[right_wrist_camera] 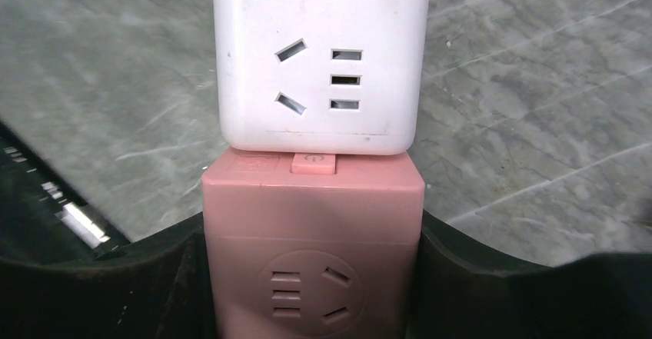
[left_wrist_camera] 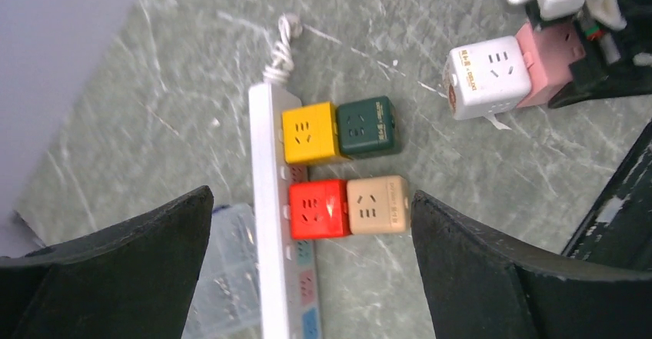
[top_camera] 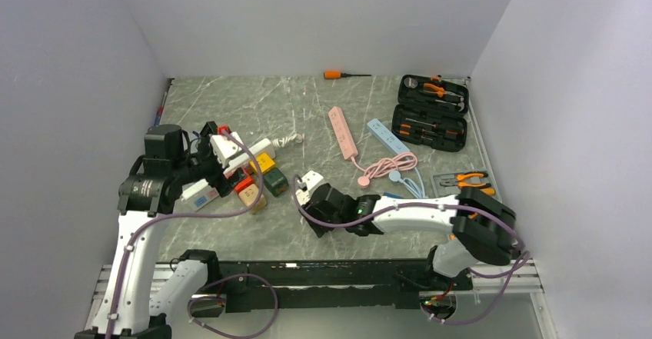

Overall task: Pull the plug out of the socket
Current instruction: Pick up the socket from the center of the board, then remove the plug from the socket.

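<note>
Currently right pincer (right_wrist_camera: pixel 311 277) clamps pink cube (right_wrist_camera: pixel 311 216); white cube (right_wrist_camera: pixel 323 70) lettering orange, cropped; left pincer (left_wrist_camera: pixel 311 201) spread wide, empty.

We seem to be at a lab test bench: blank grey walls (top_camera: pixel 323 16) box in a marbled table (top_camera: pixel 254 104) bearing an open tool case (top_camera: pixel 430 112), a screwdriver (top_camera: pixel 344 74) to its left and pliers (top_camera: pixel 470 177) just in front of it.

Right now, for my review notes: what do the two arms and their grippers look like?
Both arms, left arm and right arm, have smooth white link shells with black joint housings. A purple cable loops loosely along each. The left gripper and right gripper have broad matte black fingers with rounded edges. No markings are readable.
</note>
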